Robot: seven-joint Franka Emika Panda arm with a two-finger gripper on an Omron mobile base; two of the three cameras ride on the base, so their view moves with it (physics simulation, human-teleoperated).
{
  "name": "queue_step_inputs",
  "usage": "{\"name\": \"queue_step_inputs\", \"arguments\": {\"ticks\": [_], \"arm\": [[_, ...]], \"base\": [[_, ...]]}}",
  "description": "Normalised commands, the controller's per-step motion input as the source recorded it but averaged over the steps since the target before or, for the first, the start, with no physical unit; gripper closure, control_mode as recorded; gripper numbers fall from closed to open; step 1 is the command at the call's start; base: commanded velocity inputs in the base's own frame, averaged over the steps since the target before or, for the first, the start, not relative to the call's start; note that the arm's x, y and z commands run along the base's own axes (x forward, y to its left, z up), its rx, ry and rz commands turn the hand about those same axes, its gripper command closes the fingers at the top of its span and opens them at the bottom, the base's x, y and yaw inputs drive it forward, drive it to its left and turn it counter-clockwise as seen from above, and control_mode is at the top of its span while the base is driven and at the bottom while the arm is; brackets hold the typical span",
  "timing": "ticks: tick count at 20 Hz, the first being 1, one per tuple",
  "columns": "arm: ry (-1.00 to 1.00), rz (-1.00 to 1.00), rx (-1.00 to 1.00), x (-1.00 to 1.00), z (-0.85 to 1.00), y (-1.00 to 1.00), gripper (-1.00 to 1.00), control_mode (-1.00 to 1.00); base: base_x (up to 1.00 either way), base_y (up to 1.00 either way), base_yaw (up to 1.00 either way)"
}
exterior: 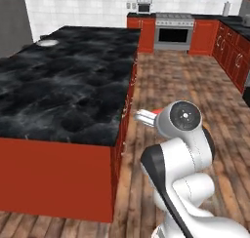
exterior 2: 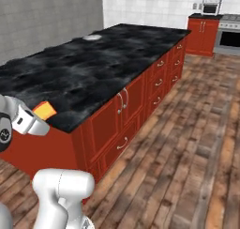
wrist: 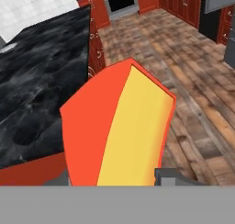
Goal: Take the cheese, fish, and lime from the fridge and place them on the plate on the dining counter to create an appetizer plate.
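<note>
Still short of the plate (exterior: 47,42) at the counter's (exterior: 63,90) far end, gripped cheese (wrist: 120,131) in gripper (wrist: 114,175) beside the near corner; risked clipping that edge and dropping it.

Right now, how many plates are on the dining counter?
1: the plate sits near the dining counter's far left corner, far from the cheese in the gripper.

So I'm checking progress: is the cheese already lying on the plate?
No, the cheese is held in the gripper near the dining counter's close end, while the plate sits far off.
</note>
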Motion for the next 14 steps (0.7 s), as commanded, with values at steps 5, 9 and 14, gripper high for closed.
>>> {"name": "queue_step_inputs", "arguments": {"ticks": [5,9,14], "arm": [[0.00,0.00,0.00,0.00,0.00,0.00,1.00,1.00],[0.00,0.00,0.00,0.00,0.00,0.00,1.00,1.00],[0.00,0.00,0.00,0.00,0.00,0.00,1.00,1.00]], "base": [[-0.06,1.00,0.00],[0.18,1.00,0.00],[0.08,1.00,0.00]]}}
